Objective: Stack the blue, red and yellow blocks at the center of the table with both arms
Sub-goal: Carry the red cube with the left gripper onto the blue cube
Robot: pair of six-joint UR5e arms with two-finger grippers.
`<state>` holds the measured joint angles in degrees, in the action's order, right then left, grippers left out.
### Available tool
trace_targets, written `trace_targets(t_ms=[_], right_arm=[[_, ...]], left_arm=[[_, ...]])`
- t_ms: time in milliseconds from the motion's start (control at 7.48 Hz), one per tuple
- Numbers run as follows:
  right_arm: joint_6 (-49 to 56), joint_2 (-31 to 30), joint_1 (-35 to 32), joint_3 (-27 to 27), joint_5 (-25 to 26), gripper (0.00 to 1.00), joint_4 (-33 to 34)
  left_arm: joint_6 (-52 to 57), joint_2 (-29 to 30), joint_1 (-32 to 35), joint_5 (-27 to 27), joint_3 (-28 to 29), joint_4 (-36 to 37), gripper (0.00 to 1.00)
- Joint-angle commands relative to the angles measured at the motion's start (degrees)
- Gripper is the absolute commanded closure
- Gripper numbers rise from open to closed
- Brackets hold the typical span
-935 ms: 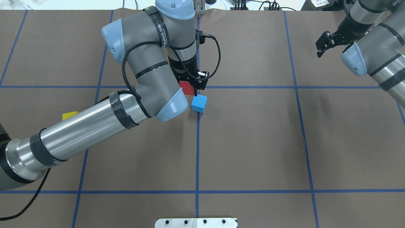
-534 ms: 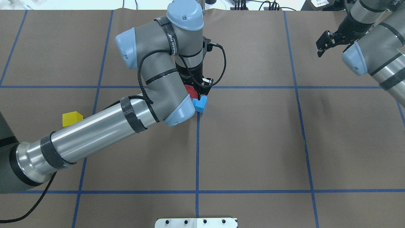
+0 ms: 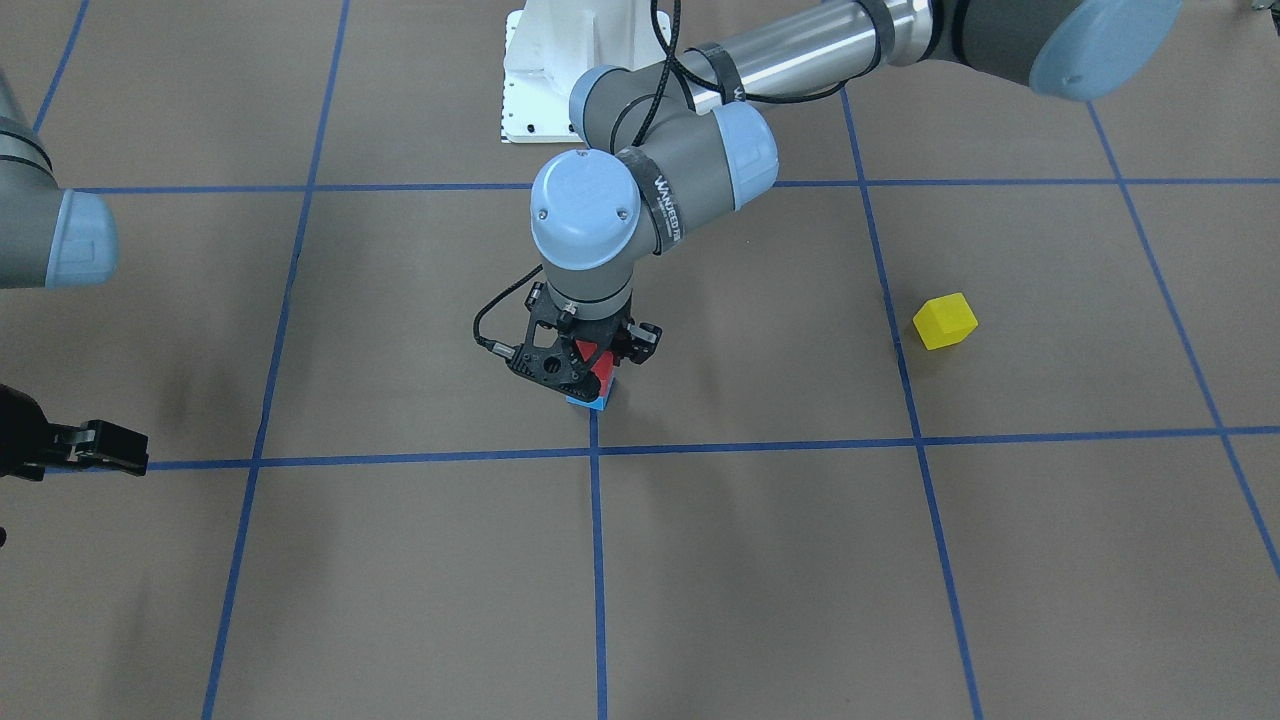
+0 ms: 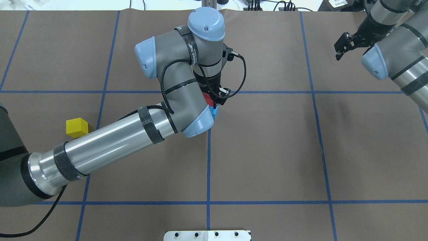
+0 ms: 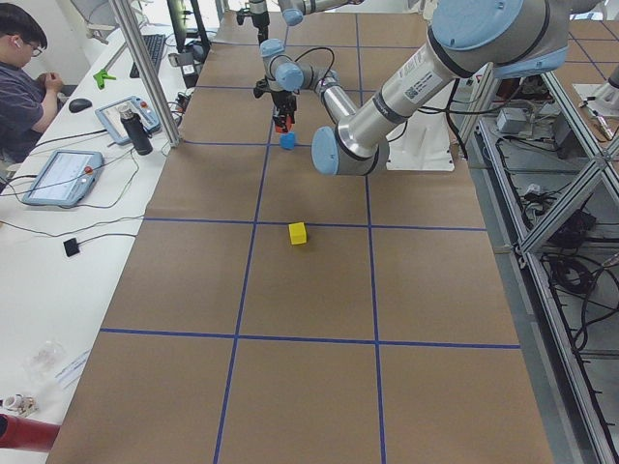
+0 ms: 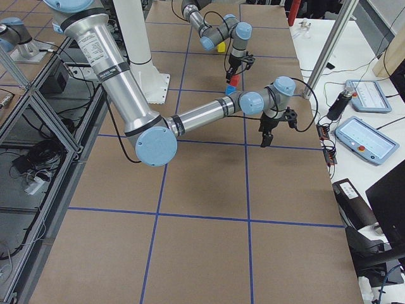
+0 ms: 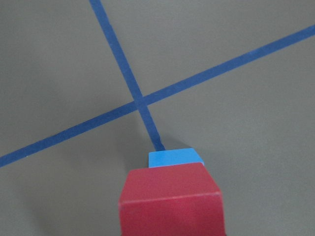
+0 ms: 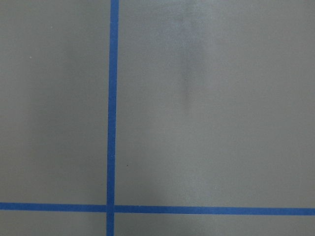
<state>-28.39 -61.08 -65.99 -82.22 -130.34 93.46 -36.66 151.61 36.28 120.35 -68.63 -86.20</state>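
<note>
Stacking step: left pincer point(image 3: 596, 374) grips red block point(image 7: 170, 201) over blue block point(image 7: 175, 157) at table point(image 4: 267, 150) centre cross; right pincer point(image 4: 339, 50) wide, empty, parked aside.

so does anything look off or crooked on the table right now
Nothing stands out. The left jaws hold the red block over the blue block by the centre tape crossing, and the yellow block sits flat on the table, apart.

A person point(image 5: 21, 92) sits at a white side counter point(image 5: 39, 280) bearing two grey pendants point(image 5: 60, 178) and a mouse point(image 5: 80, 104); a white bolted pedestal point(image 3: 540, 90)
</note>
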Motion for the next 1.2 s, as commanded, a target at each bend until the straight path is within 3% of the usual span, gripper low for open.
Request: trace_targets(t_ms=[0, 134, 267, 534, 668, 802, 1069], right_arm=[[0.0, 0.0, 0.1, 0.0, 0.0, 0.00, 0.1], [0.0, 0.0, 0.1, 0.0, 0.0, 0.00, 0.1], [0.1, 0.0, 0.1, 0.0, 0.0, 0.00, 0.1], [0.1, 0.0, 0.1, 0.0, 0.0, 0.00, -0.1], [0.1, 0.0, 0.1, 0.0, 0.0, 0.00, -0.3], [0.1, 0.0, 0.1, 0.0, 0.0, 0.00, -0.2], [0.2, 0.1, 0.1, 0.0, 0.0, 0.00, -0.3]], left_arm=[[-0.1, -0.1, -0.3, 0.0, 1.0, -1.3, 1.00], [-0.1, -0.2, -0.2, 0.1, 1.0, -1.3, 1.00], [-0.2, -0.2, -0.5, 0.1, 1.2, -1.3, 0.67], [-0.3, -0.3, -0.9, 0.0, 1.2, -1.3, 0.19], [-2.0, -0.9, -1.1, -0.1, 1.2, -3.5, 0.00], [-6.5, -2.0, -1.5, -0.1, 1.2, -7.1, 0.00], [-7.0, -2.3, -1.4, -0.1, 1.1, -7.5, 0.00]])
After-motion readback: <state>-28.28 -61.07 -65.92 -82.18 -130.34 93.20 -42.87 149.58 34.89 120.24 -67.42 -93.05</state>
